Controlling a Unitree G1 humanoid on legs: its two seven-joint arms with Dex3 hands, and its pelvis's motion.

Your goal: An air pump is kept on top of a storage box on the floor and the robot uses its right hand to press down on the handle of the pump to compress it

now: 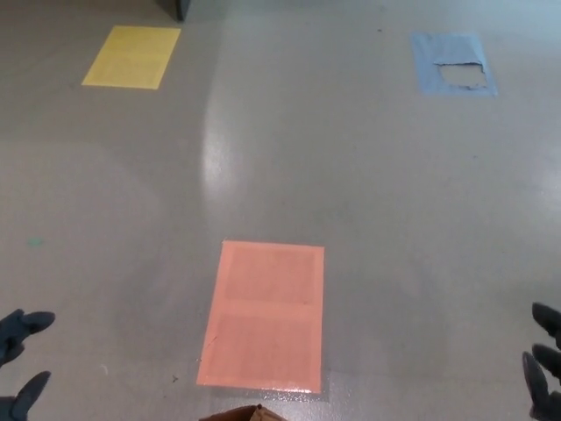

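No air pump shows in the head view. A brown corner of what may be the storage box [243, 413] pokes in at the bottom edge, just below the orange floor patch. My left hand [19, 360] is at the bottom left corner, open, fingers apart, holding nothing. My right hand [547, 360] is at the bottom right corner, partly cut off by the frame, fingers apart and empty. Both hands hover above the grey floor, far from the brown corner.
An orange rectangle [265, 314] is marked on the floor in the lower middle. A yellow rectangle [132, 55] lies far left, a torn blue one [453, 61] far right. A dark object [175, 8] stands at the top edge.
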